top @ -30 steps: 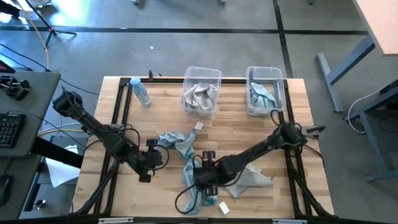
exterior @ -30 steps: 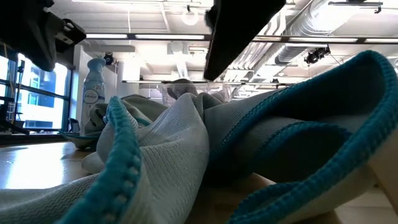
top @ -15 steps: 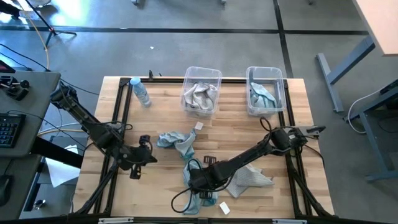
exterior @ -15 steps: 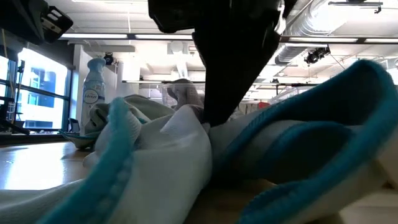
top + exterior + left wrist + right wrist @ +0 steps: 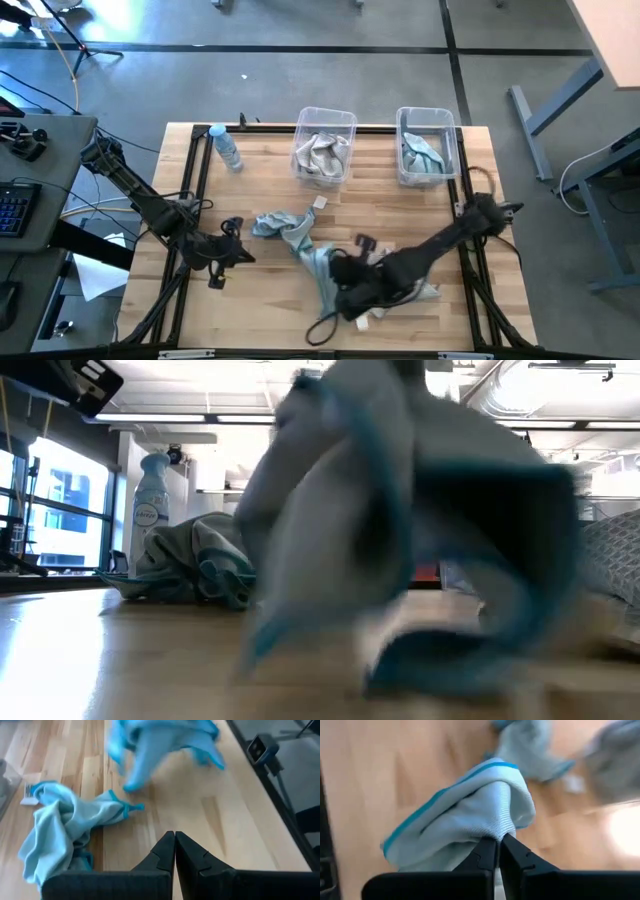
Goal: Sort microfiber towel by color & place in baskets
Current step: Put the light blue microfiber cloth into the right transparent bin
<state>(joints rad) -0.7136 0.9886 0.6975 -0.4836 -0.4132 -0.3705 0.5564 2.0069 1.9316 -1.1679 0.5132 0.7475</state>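
Note:
My right gripper point(image 5: 340, 274) is shut on a light blue towel point(image 5: 322, 290) with a teal edge, raised over the table's near middle. A second light blue towel point(image 5: 283, 226) lies crumpled on the wood at mid-table. A pale grey towel point(image 5: 412, 288) lies under my right arm. Two clear baskets stand at the far edge: the left basket point(image 5: 303, 118) holds grey towels, the right basket point(image 5: 405, 117) holds blue-teal ones. My left gripper point(image 5: 243, 256) hovers shut and empty at the table's left, clear of the towels. My right gripper pinches a bunched fold of the light blue towel point(image 5: 496, 831) between its two fingers point(image 5: 488, 851), several layers thick. The fingers slant down from the table's right side. The towel hangs slack below them, and its lower end point(image 5: 325, 328) hangs above the tabletop near the front edge.
A small plastic spray bottle point(image 5: 228, 149) stands at the far left. One small white block point(image 5: 320, 202) sits before the left basket and another point(image 5: 363, 326) near the front edge. A black frame rail point(image 5: 190, 180) borders the table. Bare wood point(image 5: 260, 300) lies at the near left.
My right gripper sank onto the light blue towel, took hold of it, then rose and went toward the table's right, rolling as it went. The towel is pulled up off the wood, its lower end trailing. My left gripper drew back toward the left edge and rose a little.

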